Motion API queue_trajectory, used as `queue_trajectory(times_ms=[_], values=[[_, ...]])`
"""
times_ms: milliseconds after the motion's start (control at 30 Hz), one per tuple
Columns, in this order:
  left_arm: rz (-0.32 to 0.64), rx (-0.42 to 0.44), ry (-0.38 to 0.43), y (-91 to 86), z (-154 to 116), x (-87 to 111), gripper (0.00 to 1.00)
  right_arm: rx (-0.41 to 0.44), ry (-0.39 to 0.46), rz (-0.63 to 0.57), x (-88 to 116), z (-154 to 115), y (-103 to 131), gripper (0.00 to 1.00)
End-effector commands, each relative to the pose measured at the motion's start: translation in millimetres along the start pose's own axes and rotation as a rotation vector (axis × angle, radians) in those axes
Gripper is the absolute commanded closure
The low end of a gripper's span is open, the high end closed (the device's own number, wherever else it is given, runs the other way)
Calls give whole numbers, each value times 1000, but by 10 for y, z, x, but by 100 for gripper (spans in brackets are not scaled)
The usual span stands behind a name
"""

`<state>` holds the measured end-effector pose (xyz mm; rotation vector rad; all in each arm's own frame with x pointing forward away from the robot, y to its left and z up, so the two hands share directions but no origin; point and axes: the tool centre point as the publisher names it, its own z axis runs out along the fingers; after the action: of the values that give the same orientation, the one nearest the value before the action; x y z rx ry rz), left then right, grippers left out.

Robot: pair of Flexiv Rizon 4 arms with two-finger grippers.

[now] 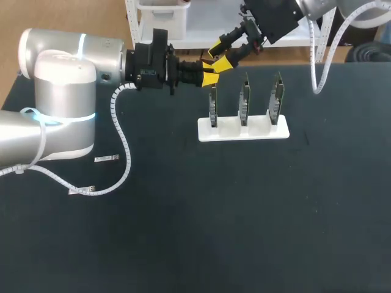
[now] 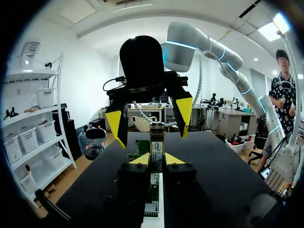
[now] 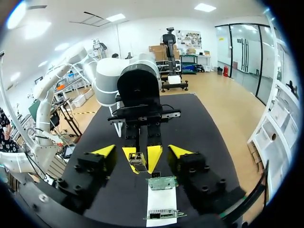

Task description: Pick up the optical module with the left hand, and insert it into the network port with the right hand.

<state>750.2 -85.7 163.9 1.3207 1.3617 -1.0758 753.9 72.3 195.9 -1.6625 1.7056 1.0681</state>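
My left gripper [image 1: 211,75] hangs over the far middle of the table, just above the left end of the card stand, shut on a small metal optical module [image 2: 156,148]. In the left wrist view the module stands up between its yellow fingertips [image 2: 140,159]. My right gripper [image 1: 221,55] comes in from the far right and faces it. Its yellow fingers [image 2: 185,112] stand open on either side of the module's free end without touching it. In the right wrist view the module [image 3: 137,159] sits midway between my right gripper [image 3: 142,152] fingers. Three green network cards [image 1: 244,104] stand upright in a white stand [image 1: 242,130].
Two small silvery pieces [image 1: 106,159] [image 1: 81,191] lie on the black table [image 1: 244,213] at the left, near the left arm's coiled white cable [image 1: 125,152]. The right arm's cable [image 1: 317,73] hangs at the far right.
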Motion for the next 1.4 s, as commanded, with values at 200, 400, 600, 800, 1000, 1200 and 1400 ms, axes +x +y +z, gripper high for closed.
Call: queue_trajectory(times_ms=[200,400,600,800,1000,1200,1400], values=[[0,-1,0,6,4,5,100,14,1,7,8,0,30,100],[0,-1,0,6,4,5,100,16,0,9,23,-7,36,100],[0,-1,0,6,4,5,0,18,1,9,32,-16,41,100],[0,-1,0,6,4,5,0,18,-1,7,40,-26,44,100],[0,-1,0,6,4,5,0,21,-3,7,56,-46,56,100],[11,-7,15,-6,-1,-16,0,27,-3,7,77,-78,66,100],[8,-58,125,0,-75,-6,0,26,0,6,96,-99,74,100]])
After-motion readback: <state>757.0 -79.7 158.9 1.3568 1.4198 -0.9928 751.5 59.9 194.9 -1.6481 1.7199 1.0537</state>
